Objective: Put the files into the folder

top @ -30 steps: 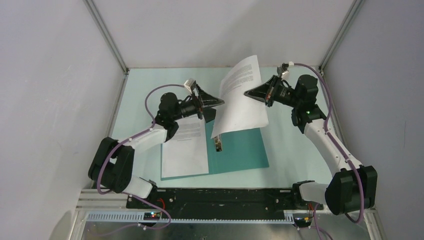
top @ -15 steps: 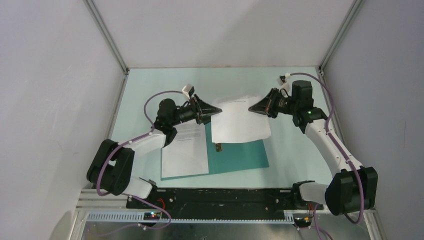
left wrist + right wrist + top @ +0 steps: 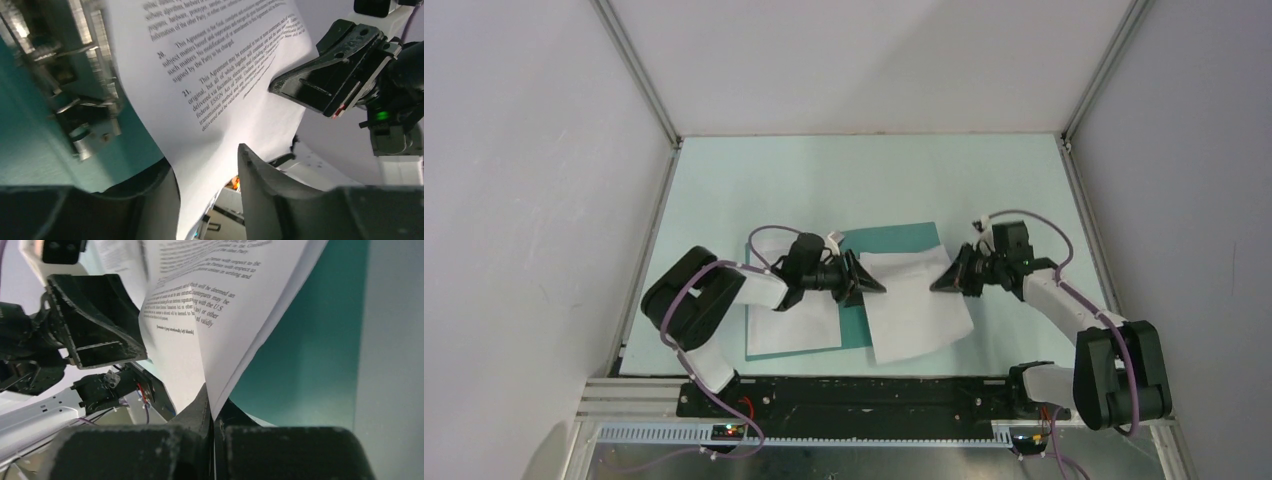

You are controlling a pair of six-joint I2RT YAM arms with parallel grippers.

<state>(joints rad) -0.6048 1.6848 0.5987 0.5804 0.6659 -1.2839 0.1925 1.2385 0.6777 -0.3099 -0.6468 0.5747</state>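
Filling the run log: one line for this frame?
right claw: shut on printed sheet | left claw: open, straddling its edge | sheet: over teal folder's right half | other sheet: on left half

Folder (image 3: pixel 899 240) lies open on the counter (image 3: pixel 864 180). First sheet (image 3: pixel 789 325) lies on its left half. Second sheet (image 3: pixel 919 310) lies over its right half, overhanging the near edge, between left pincer (image 3: pixel 874 287) and right pincer (image 3: pixel 939 283).
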